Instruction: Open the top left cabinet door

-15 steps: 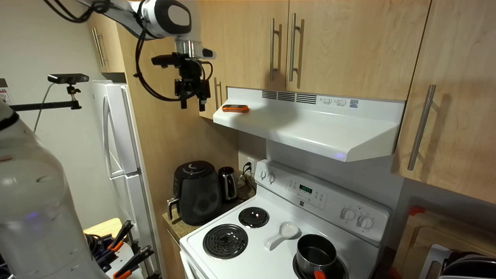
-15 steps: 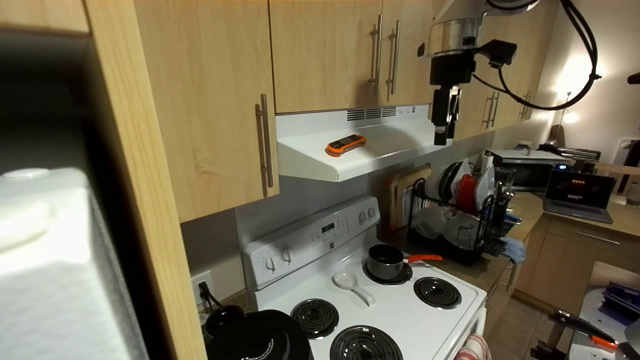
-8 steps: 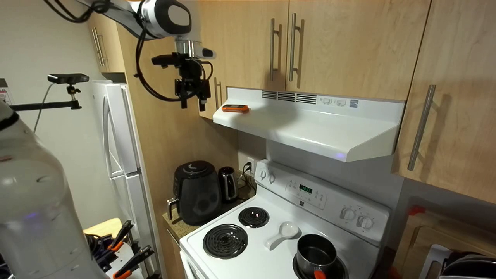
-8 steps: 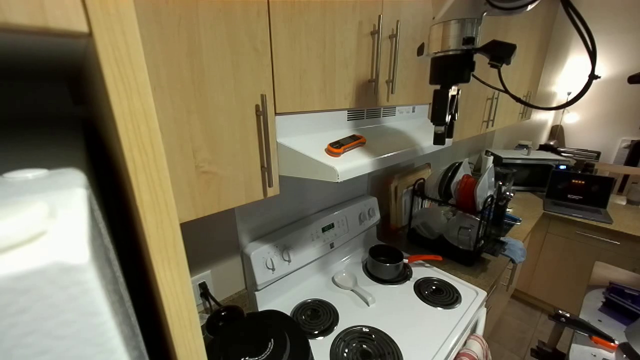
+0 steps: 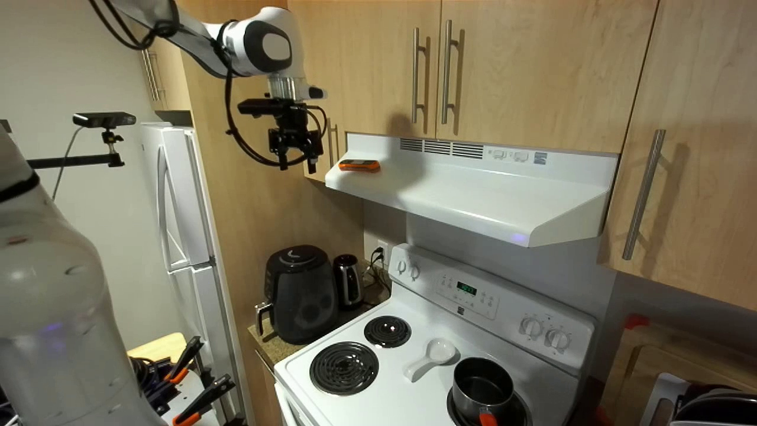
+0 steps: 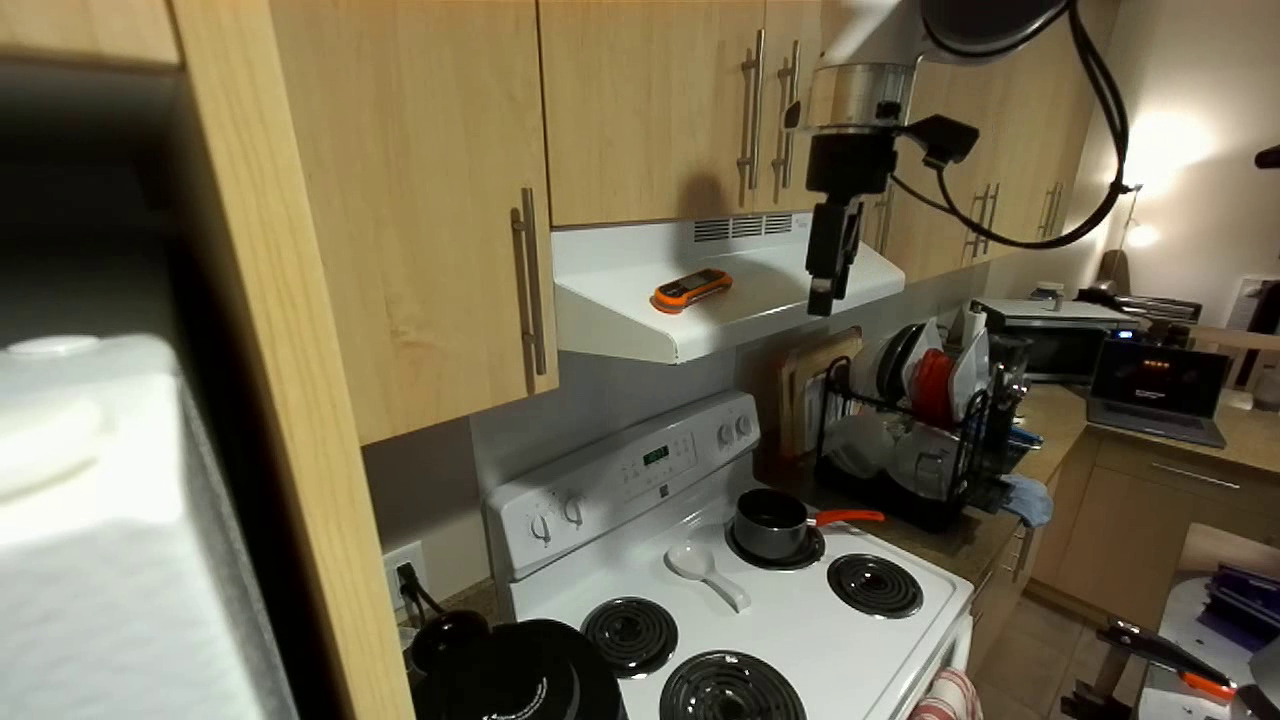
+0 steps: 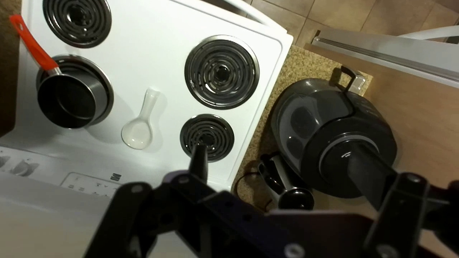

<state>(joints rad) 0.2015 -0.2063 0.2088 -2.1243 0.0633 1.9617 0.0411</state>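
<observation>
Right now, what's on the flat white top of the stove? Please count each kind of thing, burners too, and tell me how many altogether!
Pot: 1
Spoon rest: 1
Burners: 4, counting the one under the pot
Total: 6

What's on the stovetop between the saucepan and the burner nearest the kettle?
A white spoon-shaped dish, touching neither saucepan nor burner. It shows in the wrist view and both exterior views.
</observation>
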